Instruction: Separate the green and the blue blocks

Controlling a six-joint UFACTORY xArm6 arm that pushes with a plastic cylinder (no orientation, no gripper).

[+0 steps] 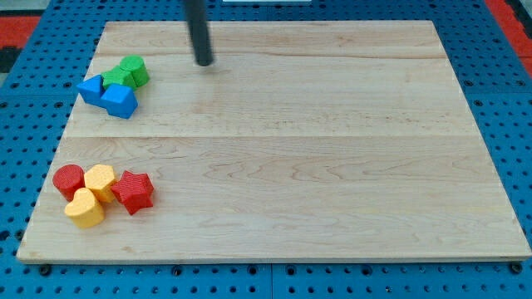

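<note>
You are looking at a pale wooden board [332, 166] that fills most of the frame, resting on a blue perforated table [515, 100]. The dark rod [198, 29] drops in from the upper edge, left of centre, and my tip [204, 62] sits on bare wood in the upper left of the frame; the arm carries no pincer, so there is no open or closed state for you to read. To the left of my tip and a little lower, clearly apart from it, the task's blocks huddle together: two green blocks [126, 73] touching two blue blocks [108, 94] just below and left of them. In the lower left of the frame, a red cylinder [68, 180], a red star [134, 191], a yellow block [100, 181] and a yellow heart [85, 208] press together in a second cluster.
</note>
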